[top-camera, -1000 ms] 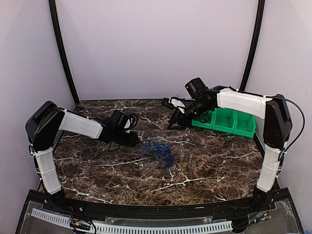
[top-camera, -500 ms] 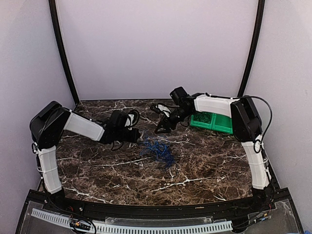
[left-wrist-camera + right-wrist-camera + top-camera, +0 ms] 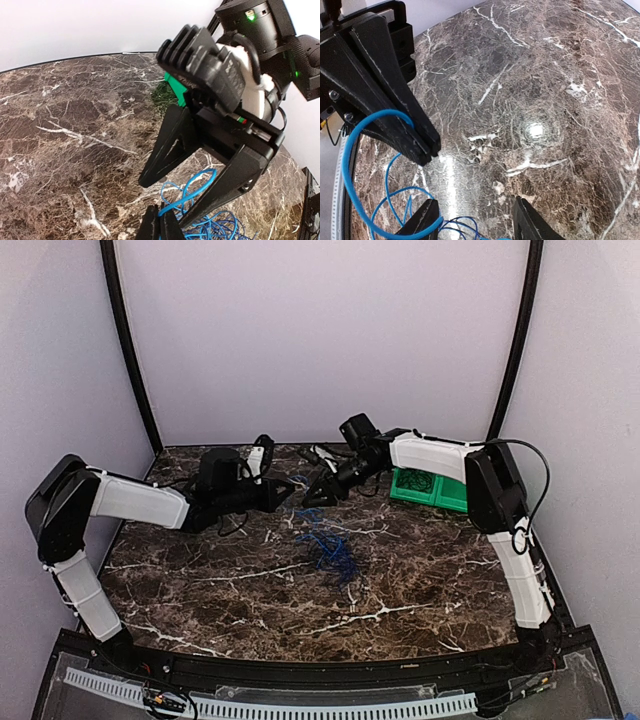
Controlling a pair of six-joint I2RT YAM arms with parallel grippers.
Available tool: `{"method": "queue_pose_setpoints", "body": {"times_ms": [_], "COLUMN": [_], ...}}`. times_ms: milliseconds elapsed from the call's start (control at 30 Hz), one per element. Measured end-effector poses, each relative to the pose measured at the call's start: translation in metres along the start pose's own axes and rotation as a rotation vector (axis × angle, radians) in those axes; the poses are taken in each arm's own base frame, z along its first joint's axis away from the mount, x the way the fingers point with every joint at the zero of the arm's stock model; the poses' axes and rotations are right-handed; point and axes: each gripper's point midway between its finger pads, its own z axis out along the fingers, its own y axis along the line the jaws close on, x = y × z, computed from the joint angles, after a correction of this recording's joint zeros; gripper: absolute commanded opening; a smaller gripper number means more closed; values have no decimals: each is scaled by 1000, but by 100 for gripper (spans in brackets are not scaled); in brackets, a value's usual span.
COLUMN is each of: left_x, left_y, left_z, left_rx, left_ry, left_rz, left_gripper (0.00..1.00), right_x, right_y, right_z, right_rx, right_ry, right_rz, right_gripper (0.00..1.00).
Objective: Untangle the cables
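1. Both arms have swung in toward the back centre of the table point(image 3: 430, 580) since a second ago. Your left gripper point(image 3: 288, 490) has also lifted off the marble, and its tips now sit just beside the right gripper point(image 3: 312, 494).
2. Left gripper: you have its fingers pressed together, pinching a blue strand of the cables point(image 3: 328, 545).
3. Right gripper: you have its jaws standing apart, gripping nothing. In the right wrist view a blue loop crosses one of its fingers point(image 3: 426, 220).
4. Cables: you find the clump lying on the table just below both grippers, on the side toward the arm bases. Blue strands are drawn up from it to the left fingertips.
5. Green bin point(image 3: 430, 485): you see it at the far right, under the right arm, well apart from the clump.
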Motion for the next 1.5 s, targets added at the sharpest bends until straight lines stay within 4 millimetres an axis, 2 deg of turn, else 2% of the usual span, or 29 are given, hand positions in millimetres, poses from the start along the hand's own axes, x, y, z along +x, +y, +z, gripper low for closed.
{"method": "queue_pose_setpoints", "body": {"times_ms": [100, 200, 267, 433, 500, 600, 733, 833, 933, 1133, 1233, 1267, 1333, 1500], "left_x": [-4, -1, 2, 6, 5, 4, 7, 1, -16, -40, -44, -44, -42, -24], "left_y": [-7, -11, -12, -18, -21, -21, -17, -20, -32, -50, -51, -50, -44, -18], "left_z": [-3, -3, -4, -7, -9, -14, -17, -17, -19, -25, -24, -23, -15, 5], "left_rx": [29, 46, 49, 54, 55, 46, 28, 43, 103, 198, 203, 200, 178, 85], "left_ry": [-3, 10, 24, 47, 49, 45, 40, 13, -53, -147, -167, -167, -168, -156], "left_rz": [1, 0, -2, -2, -1, -2, -25, -50, -74, -99, -108, -112, -128, -168], "left_gripper": [0, 0, 0, 0, 4, 18, 33, 35, 36, 35, 27, 25, 14, 8], "right_x": [-2, -6, -7, -9, -14, -29, -58, -78, -84, -80, -80, -80, -80, -82], "right_y": [7, 13, 16, 19, 21, 28, 52, 67, 74, 74, 75, 76, 80, 92], "right_z": [0, 1, 1, -4, -10, -26, -55, -72, -74, -67, -67, -66, -65, -66], "right_rx": [-37, -71, -84, -67, -41, -2, 29, 46, 50, 59, 56, 50, 36, -16], "right_ry": [-13, -27, -35, -38, -38, -54, -104, -142, -150, -130, -130, -129, -130, -137], "right_rz": [10, 26, 36, 36, 23, -10, -72, -119, -133, -119, -119, -119, -120, -121], "right_gripper": [38, 18, 0, 0, 0, 0, 0, 0, 0, 0, 0, 0, 0, 0]}}
